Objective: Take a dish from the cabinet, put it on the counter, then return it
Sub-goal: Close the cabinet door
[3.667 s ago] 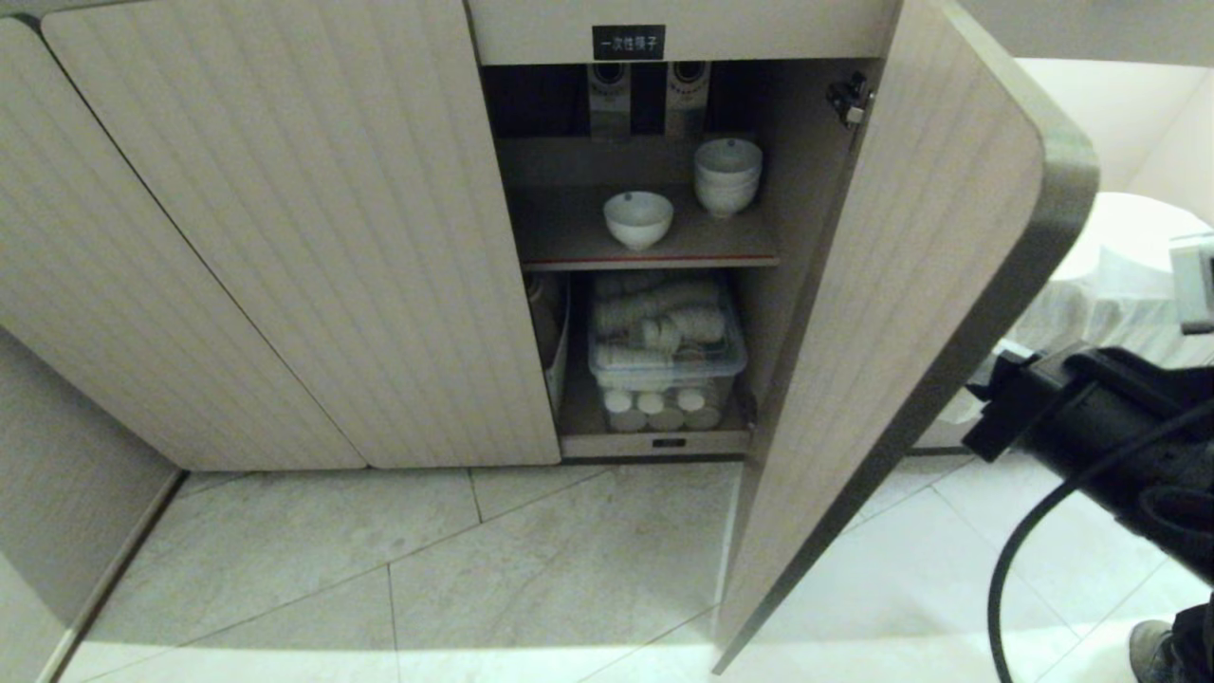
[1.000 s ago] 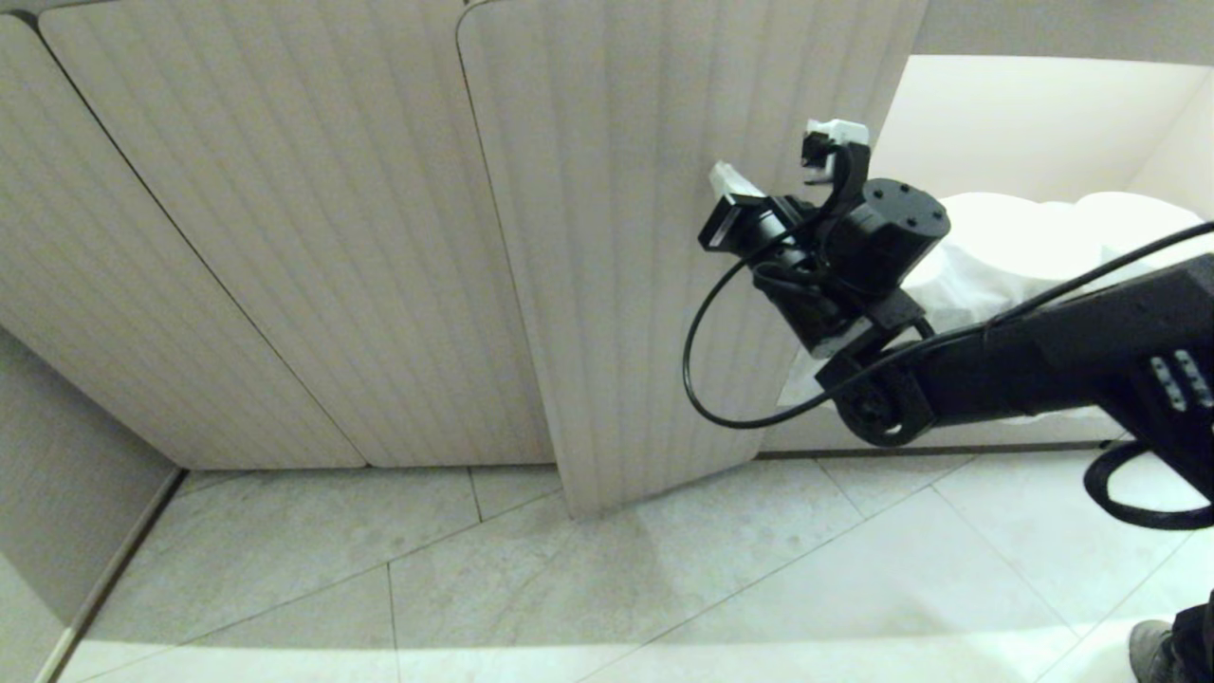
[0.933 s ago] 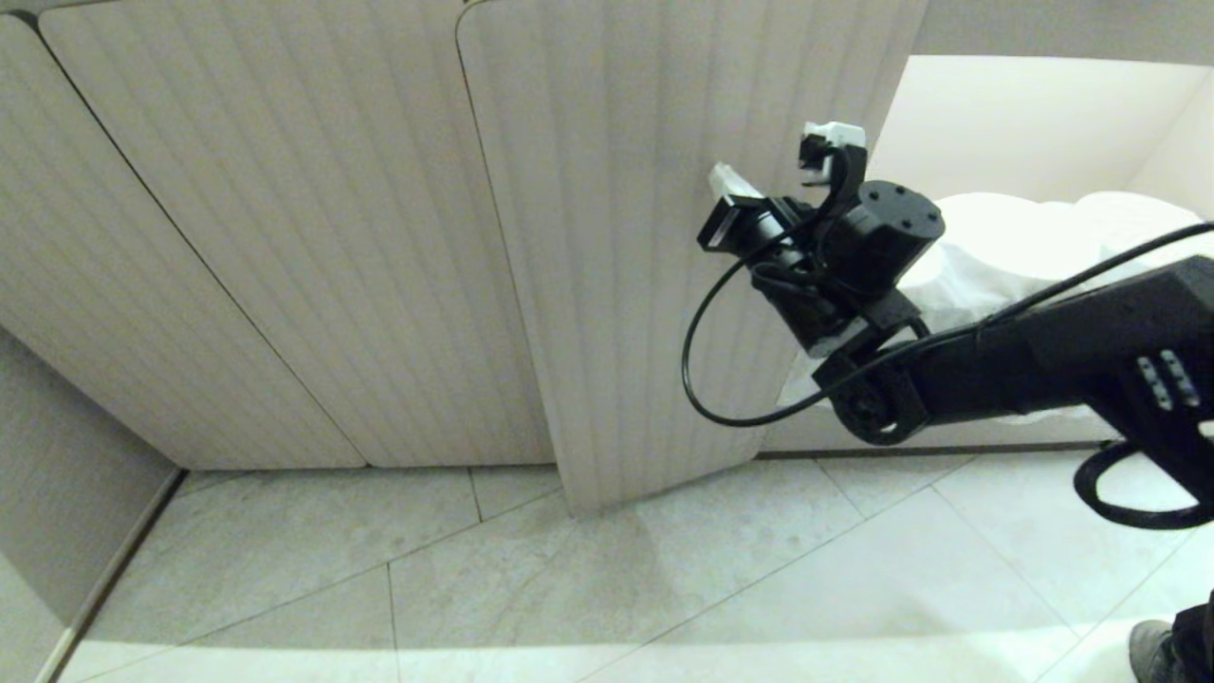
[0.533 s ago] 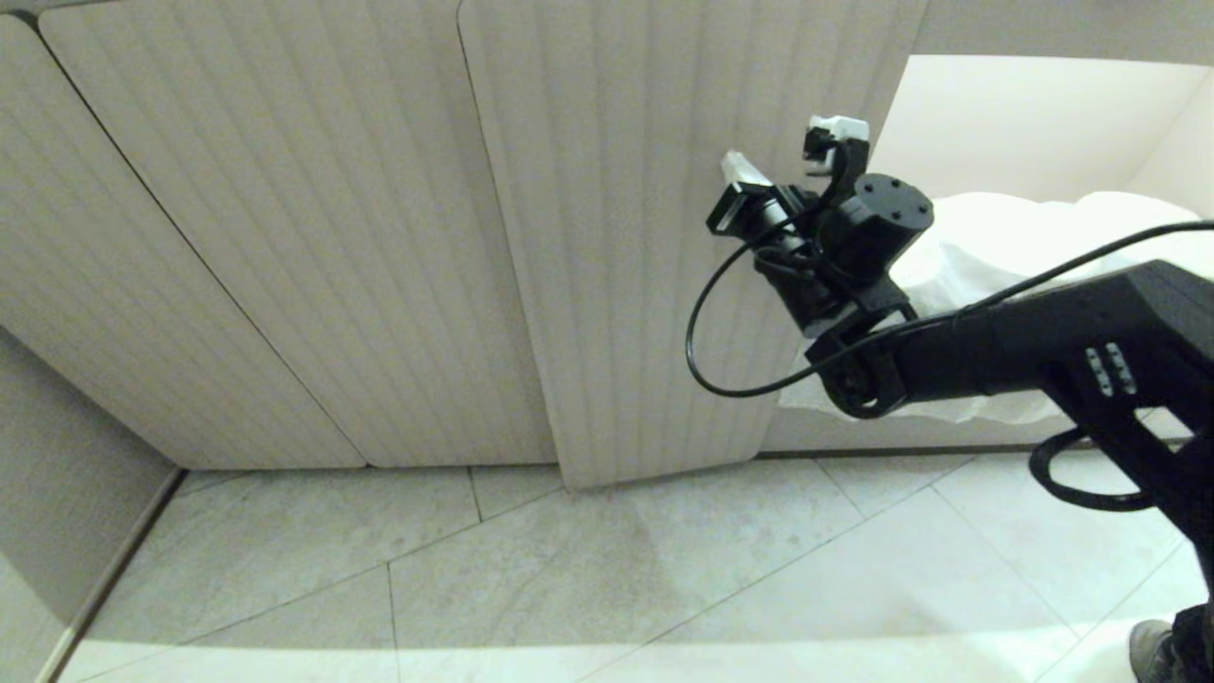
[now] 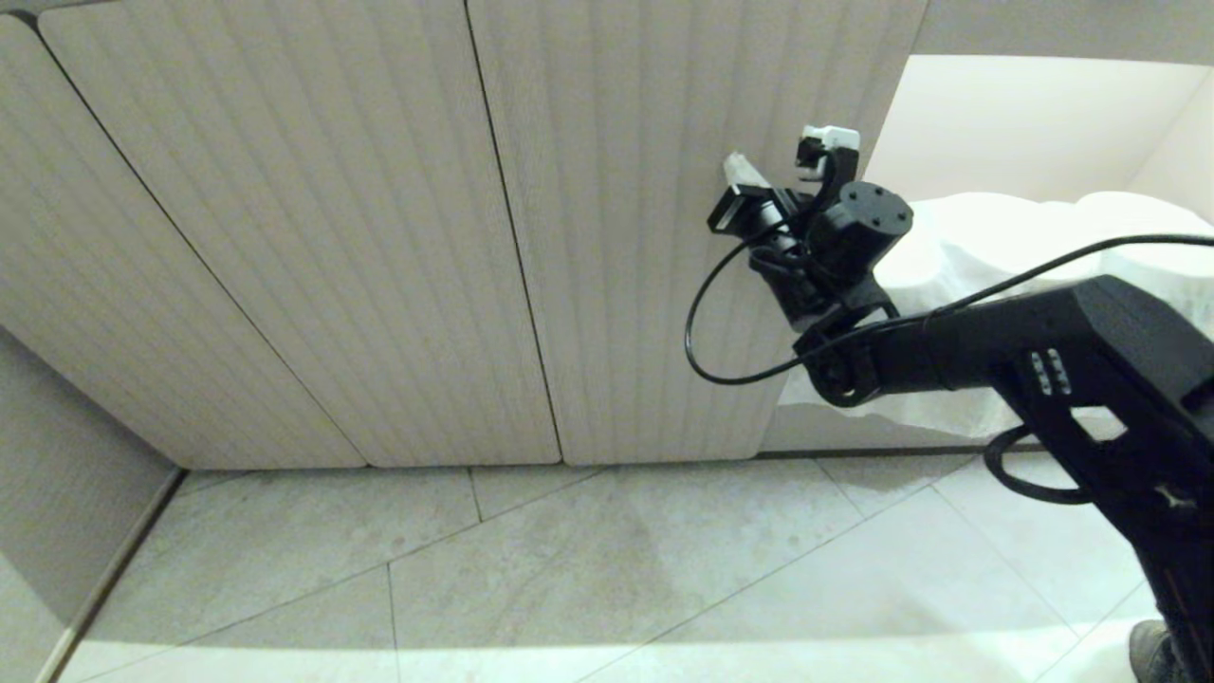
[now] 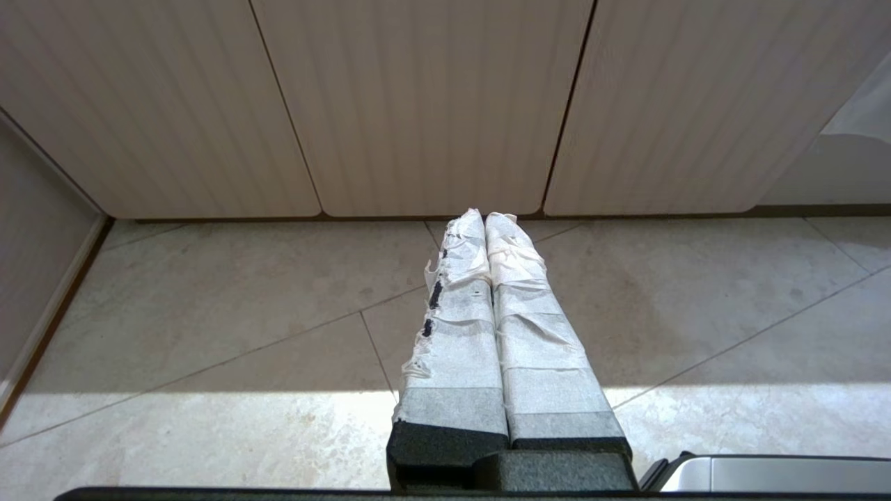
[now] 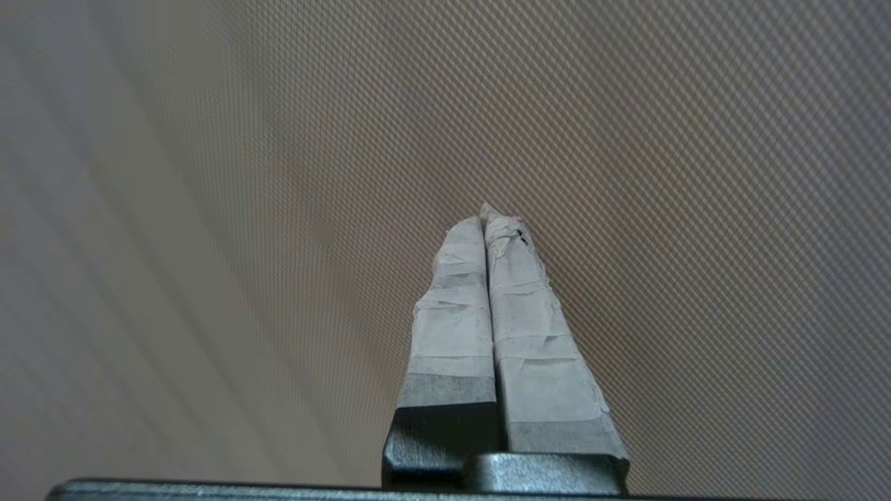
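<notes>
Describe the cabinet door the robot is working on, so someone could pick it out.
Along the beige ribbed cupboard front above the tiled floor, take the rightmost door, beside the bright niche with white cloth. Unlike its neighbours, it has the right claw, shut, pressed against it.

Cabinet (image 5: 664,237): ribbed beige door sits flush with the neighbouring doors, nothing of the inside visible. Two more ribbed doors (image 5: 313,247) run to the left, dark seams between them. Right arm (image 5: 1024,365) reaches in from the right edge, black, with a cable (image 5: 707,332) looping below the wrist. Right pincer (image 5: 744,171) lies against the door face near its right edge, white-wrapped tip touching or almost touching the panel; finger gap not readable from here. Behind the arm, an open niche with white cloth (image 5: 996,247) draped over rounded shapes. Pale stone floor tiles (image 5: 569,569) below. A shoe (image 5: 1152,645) shows at the bottom right corner.
</notes>
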